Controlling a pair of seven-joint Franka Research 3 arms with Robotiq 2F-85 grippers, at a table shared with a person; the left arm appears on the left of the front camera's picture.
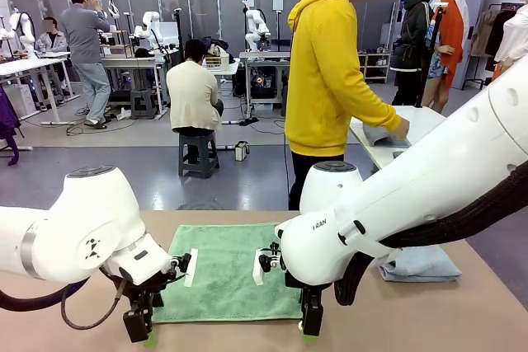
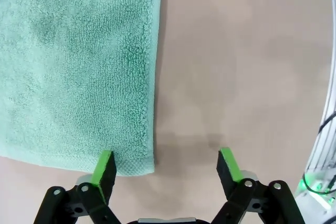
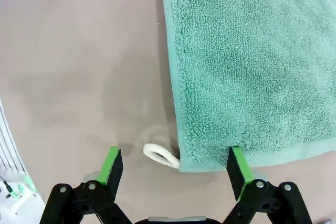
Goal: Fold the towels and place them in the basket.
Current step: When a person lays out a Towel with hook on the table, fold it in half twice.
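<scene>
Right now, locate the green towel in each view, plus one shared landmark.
Front view: green towel lower centre, flat.
Left wrist view: green towel upper left.
Right wrist view: green towel upper right.
Shared landmark: the bare tan table beside it.

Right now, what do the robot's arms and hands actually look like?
The left arm and right arm are glossy white, rounded tubes with thick black cables trailing beneath. The left hand and right hand are black and two-fingered, tipped with bright green pads.
</scene>
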